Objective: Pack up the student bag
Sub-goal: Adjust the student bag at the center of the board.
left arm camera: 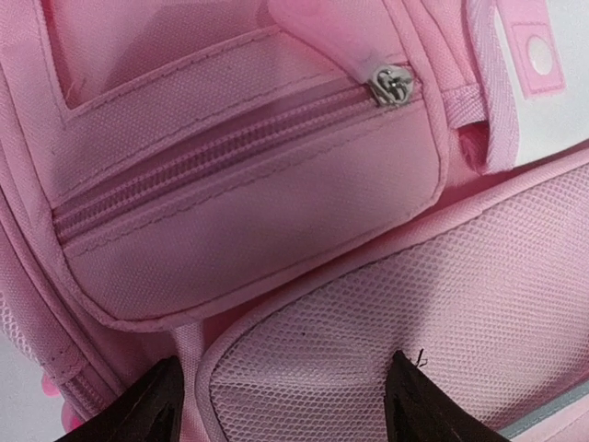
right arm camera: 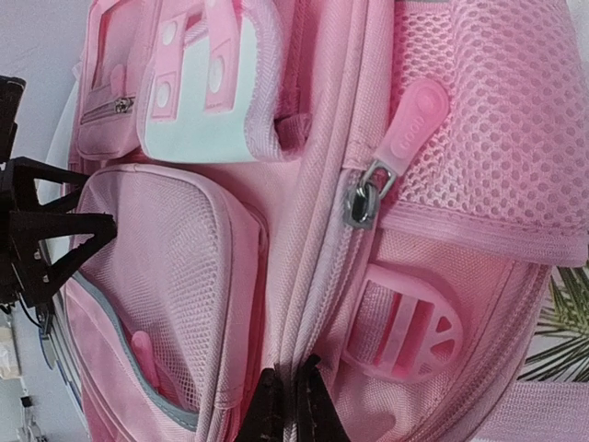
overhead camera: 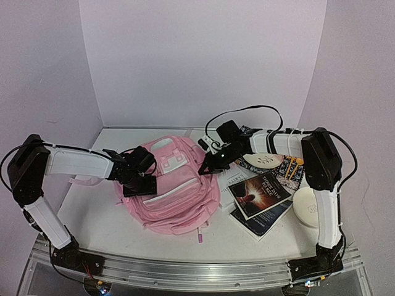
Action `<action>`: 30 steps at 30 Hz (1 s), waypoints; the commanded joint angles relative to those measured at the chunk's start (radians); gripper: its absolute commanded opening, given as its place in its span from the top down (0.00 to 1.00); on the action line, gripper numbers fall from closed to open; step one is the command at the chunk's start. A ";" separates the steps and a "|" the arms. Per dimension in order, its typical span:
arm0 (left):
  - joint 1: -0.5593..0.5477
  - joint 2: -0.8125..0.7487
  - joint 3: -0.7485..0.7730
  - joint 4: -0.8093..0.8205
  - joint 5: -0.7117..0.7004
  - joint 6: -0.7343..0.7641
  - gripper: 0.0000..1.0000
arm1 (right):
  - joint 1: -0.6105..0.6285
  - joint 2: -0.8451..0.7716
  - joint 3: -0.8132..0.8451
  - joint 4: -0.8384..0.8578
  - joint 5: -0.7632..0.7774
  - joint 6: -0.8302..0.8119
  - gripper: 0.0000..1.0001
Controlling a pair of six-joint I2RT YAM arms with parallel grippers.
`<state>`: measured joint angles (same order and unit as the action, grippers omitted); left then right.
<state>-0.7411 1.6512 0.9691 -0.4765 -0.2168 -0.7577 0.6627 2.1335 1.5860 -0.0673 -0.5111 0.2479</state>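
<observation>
The right fingers (right arm camera: 269, 410) are clenched tip to tip against the main zip line of the student bag (overhead camera: 176, 185). It cannot be told whether any fabric is caught between them. Just beyond their tips and a little to the right sits a round pink buckle (right arm camera: 405, 327). Further on is a metal zip slider (right arm camera: 366, 198), its pink rubber tab (right arm camera: 414, 115) lying on the mesh side panel. To the left of the tips bulges the mesh front pocket (right arm camera: 170, 267), and past it is a white patch (right arm camera: 198, 120).

The left fingers (left arm camera: 152, 410) are released and spread wide, straddling the edge of that mesh pocket with nothing pinched. Ahead of them runs a closed zip pocket (left arm camera: 248, 221), with its silver pull (left arm camera: 391, 85) at the far right end.

The bag lies flat on the white worktop (overhead camera: 99, 216), between the two arms. Out to the right of the right fingers a dark-covered book (overhead camera: 260, 192) rests on another book, with a round white thing (overhead camera: 307, 206) just beside them.
</observation>
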 commanded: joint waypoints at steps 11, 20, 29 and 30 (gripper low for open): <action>0.049 0.108 0.172 -0.025 -0.140 0.225 0.32 | 0.113 -0.309 -0.271 0.033 0.070 0.254 0.98; 0.049 0.051 0.147 -0.027 -0.127 0.266 0.30 | 0.115 -0.389 -0.326 0.027 0.145 -0.046 0.61; 0.049 -0.036 0.107 -0.029 -0.086 0.275 0.24 | 0.115 -0.460 -0.351 0.002 0.042 -0.643 0.44; 0.049 -0.044 0.104 -0.030 -0.077 0.270 0.23 | 0.115 -0.453 -0.347 -0.009 0.028 -0.702 0.44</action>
<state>-0.6975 1.6716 1.0854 -0.5005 -0.3076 -0.4933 0.7715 1.6881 1.2461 -0.0257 -0.3995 -0.1001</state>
